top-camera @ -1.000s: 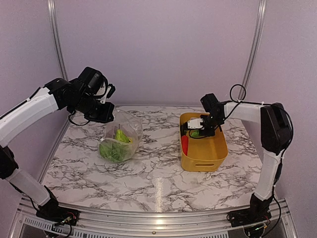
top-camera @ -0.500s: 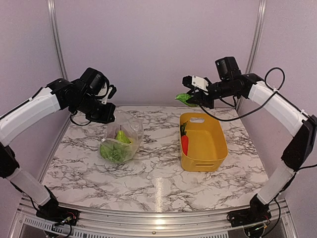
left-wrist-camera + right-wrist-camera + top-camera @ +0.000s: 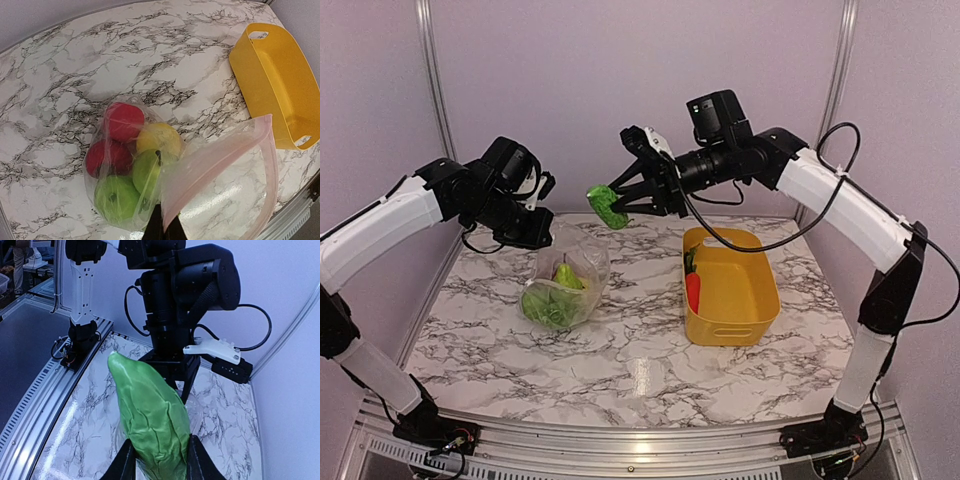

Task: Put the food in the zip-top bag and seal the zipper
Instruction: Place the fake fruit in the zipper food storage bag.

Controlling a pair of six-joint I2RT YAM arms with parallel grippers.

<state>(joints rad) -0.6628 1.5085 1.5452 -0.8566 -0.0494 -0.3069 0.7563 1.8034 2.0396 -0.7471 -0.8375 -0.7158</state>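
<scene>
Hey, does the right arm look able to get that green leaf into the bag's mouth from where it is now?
Probably yes. The left gripper pinches the zip-top bag by its rim, mouth held open, and the right gripper carries the green leaf in open air nearby with nothing between.

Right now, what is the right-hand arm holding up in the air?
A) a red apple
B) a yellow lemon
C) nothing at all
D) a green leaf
D: the right gripper is shut on a green leaf, held up in mid-air, as both the top view and the right wrist view show.
</scene>
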